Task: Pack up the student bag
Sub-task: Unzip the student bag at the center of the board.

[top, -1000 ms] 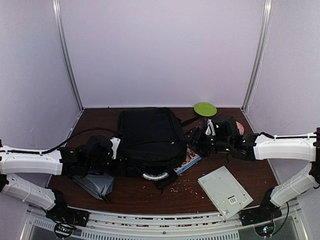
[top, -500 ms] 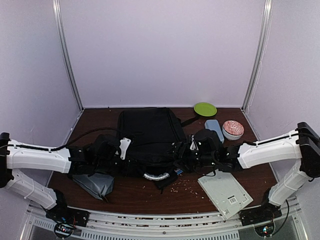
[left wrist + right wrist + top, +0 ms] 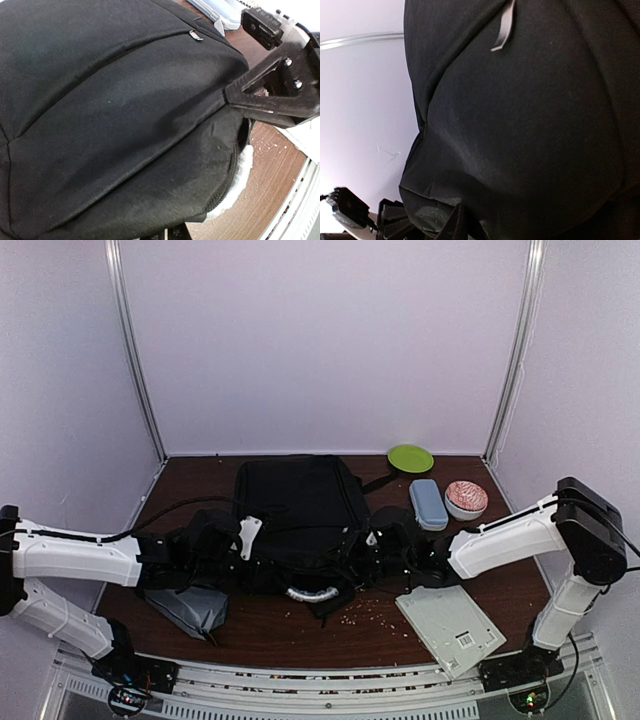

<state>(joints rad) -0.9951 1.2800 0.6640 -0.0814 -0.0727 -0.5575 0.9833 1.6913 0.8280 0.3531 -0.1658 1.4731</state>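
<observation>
Black student bag (image 3: 295, 505) lies flat, centre scene. Its left edge has the left gripper (image 3: 238, 540) closed, perhaps pinching cloth; the right gripper (image 3: 366, 552) I cannot read. Soft fabric may slip free, collapsing the opening.

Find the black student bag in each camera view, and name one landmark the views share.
Top external: student bag sits mid-frame, just below centre.
Left wrist: bag fills most of the picture.
Right wrist: bag fills centre and right.
Landmark: pale blue case, right of the bag from above, at left wrist's top edge; not in right wrist.
</observation>
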